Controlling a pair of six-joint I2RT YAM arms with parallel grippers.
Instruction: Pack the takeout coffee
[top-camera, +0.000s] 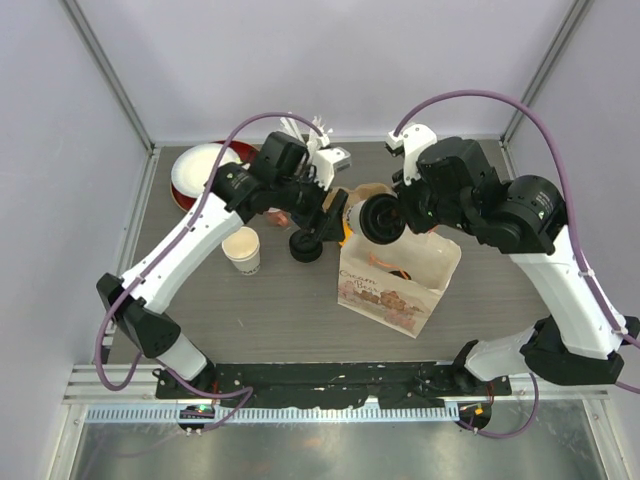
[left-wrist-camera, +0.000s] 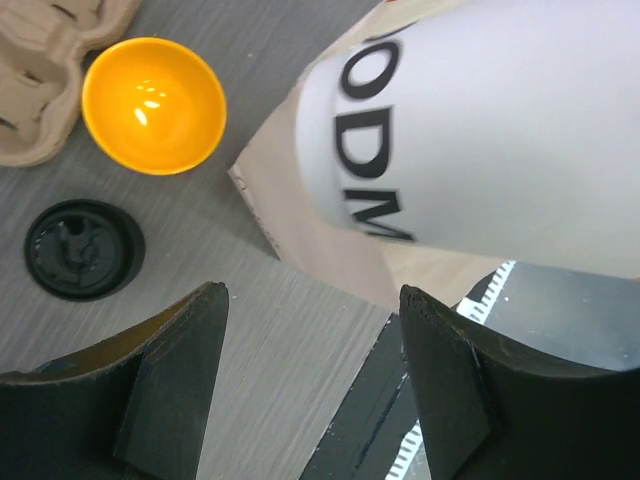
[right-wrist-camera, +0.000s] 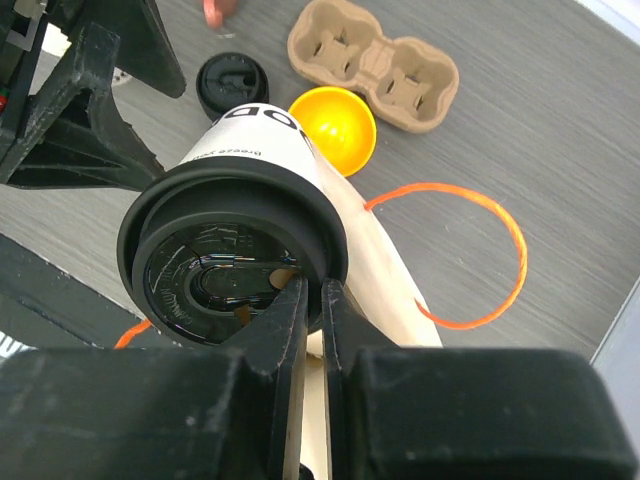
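Note:
A cream-white paper cup with a black lid (top-camera: 380, 218) lies tilted on its side above the mouth of the paper bag (top-camera: 395, 280). My right gripper (right-wrist-camera: 310, 287) is shut on the rim of its lid (right-wrist-camera: 230, 250). The cup's white wall with black letters fills the upper right of the left wrist view (left-wrist-camera: 500, 130). My left gripper (left-wrist-camera: 310, 300) is open and empty just beside the cup's base; it also shows in the top view (top-camera: 325, 215). A second paper cup (top-camera: 242, 250) stands open on the table at the left. Its loose black lid (top-camera: 306, 245) lies between it and the bag.
A yellow bowl (right-wrist-camera: 335, 125) and a brown pulp cup carrier (right-wrist-camera: 375, 65) sit behind the bag. The bag's orange cord handle (right-wrist-camera: 480, 250) hangs to one side. Stacked plates (top-camera: 200, 170) and white clutter (top-camera: 320, 150) stand at the back left.

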